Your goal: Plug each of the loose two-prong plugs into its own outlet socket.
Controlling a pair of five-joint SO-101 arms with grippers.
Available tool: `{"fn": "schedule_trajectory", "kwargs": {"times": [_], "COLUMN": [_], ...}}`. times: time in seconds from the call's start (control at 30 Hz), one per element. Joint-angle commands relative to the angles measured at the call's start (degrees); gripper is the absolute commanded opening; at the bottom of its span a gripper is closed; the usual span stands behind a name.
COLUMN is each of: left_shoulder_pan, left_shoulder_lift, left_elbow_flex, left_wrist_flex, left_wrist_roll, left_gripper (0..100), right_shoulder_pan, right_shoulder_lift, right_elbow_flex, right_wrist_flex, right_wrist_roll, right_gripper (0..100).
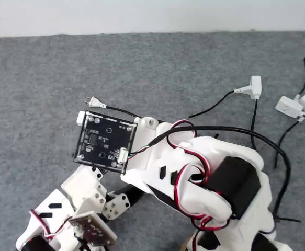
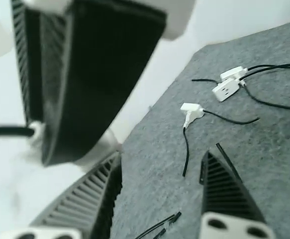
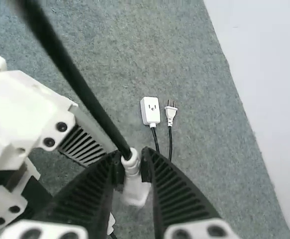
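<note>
The grey felt-like mat (image 1: 42, 68) covers the whole table, with a pale wall (image 1: 142, 15) along its far edge. My right arm (image 1: 215, 172), a bulky white shell looped with red wires, lies across the middle and hides much of the mat. Its square black camera board (image 1: 105, 141) is at its front end. My left arm (image 1: 81, 191) is tucked low beside it, and a big black housing (image 2: 95, 74) stands close in front of its wrist camera. My right gripper (image 3: 131, 158) has its ribbed black fingers pinched onto a white connector (image 3: 134, 191) on a thick black cord; I cannot see the connector's front end. Just beyond it an outlet socket (image 3: 149, 110) and a two-prong plug (image 3: 170, 112) lie side by side on the mat, not joined, the prongs pointing away from me. My left gripper (image 2: 162, 155) is spread wide and holds nothing. Well off toward the mat's right side a plug head (image 2: 188, 119) touches a socket block (image 2: 191, 106). Past them a pair of socket blocks (image 2: 224, 89) lies touching each other.
</note>
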Motion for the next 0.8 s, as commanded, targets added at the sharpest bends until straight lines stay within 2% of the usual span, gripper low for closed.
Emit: {"fn": "schedule_trajectory", "kwargs": {"times": [0.0,0.3,0.77], "left_shoulder_pan": [-1.3,-3.6,-4.1], "left_shoulder_lift": [-0.3,-0.3,-0.3], "left_elbow_flex": [-0.4,-0.4,-0.4], "left_wrist_flex": [-0.3,0.4,0.5], "left_wrist_roll": [1.1,1.4,1.4], "left_gripper": [25,25,25], "right_shoulder_pan": [-0.5,-0.4,6.4], "right_shoulder_lift": [-1.4,-3.5,-3.8], "right_elbow_flex": [0.0,0.1,0.2], "right_wrist_flex": [2.4,2.4,2.4], "right_wrist_roll": [-0.9,-0.9,-0.6], "right_gripper": [0.7,0.7,0.7]}}
